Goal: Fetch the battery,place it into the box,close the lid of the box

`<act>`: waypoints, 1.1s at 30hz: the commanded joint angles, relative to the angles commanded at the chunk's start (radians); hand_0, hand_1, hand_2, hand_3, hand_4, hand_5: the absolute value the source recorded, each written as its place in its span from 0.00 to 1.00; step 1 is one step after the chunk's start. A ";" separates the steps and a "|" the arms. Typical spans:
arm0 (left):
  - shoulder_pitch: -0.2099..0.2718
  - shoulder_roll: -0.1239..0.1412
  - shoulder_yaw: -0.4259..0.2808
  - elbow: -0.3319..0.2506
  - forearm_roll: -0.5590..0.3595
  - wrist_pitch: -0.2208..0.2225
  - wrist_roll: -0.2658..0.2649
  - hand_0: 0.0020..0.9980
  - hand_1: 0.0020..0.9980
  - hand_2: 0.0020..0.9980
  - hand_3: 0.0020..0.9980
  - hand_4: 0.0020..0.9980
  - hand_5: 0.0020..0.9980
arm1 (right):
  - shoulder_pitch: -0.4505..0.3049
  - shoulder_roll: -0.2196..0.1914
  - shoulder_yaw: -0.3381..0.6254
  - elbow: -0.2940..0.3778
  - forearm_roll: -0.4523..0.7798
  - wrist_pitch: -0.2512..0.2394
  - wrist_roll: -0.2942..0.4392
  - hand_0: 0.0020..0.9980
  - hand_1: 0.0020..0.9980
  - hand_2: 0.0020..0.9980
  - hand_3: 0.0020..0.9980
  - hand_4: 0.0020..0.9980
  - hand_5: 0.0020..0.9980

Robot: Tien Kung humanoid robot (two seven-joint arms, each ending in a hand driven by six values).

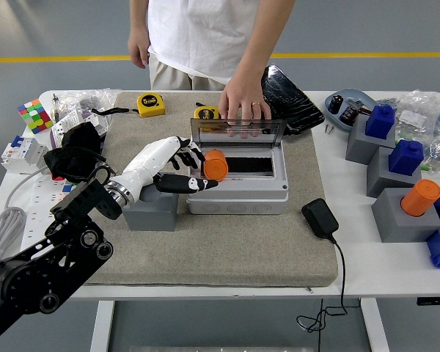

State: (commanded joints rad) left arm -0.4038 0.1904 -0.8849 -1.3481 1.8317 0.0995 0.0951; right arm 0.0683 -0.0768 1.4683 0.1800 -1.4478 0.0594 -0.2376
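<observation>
L hand [177, 167] extended, fingers apparently spread, empty.

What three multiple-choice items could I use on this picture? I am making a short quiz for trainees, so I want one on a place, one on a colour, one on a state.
1. Where is the orange battery?
A. At the left end of the grey box's opening
B. On the tape measure
C. In the person's hand

2. What colour is the tape measure at the mat's far edge?
A. Blue
B. Yellow
C. Green

3. How does the box's clear lid stand?
A. Shut flat
B. Taken off, lying on the mat
C. Raised, with the person's hand on its top edge

Answers: 1 A, the battery sits at the opening's left end, by the left hand. 2 B, its case is yellow. 3 C, the lid stands up behind the opening under the person's fingers.
</observation>
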 joint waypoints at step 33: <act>-0.253 -0.190 0.008 0.163 0.089 0.004 0.003 0.71 0.76 0.73 0.75 1.00 0.56 | 0.003 -0.001 -0.017 0.000 0.011 0.001 -0.002 0.64 0.65 0.66 0.58 0.97 0.58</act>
State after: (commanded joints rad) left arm -0.6563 0.0000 -0.8768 -1.1846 1.9210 0.1038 0.0981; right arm 0.0716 -0.0782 1.4516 0.1800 -1.4371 0.0601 -0.2398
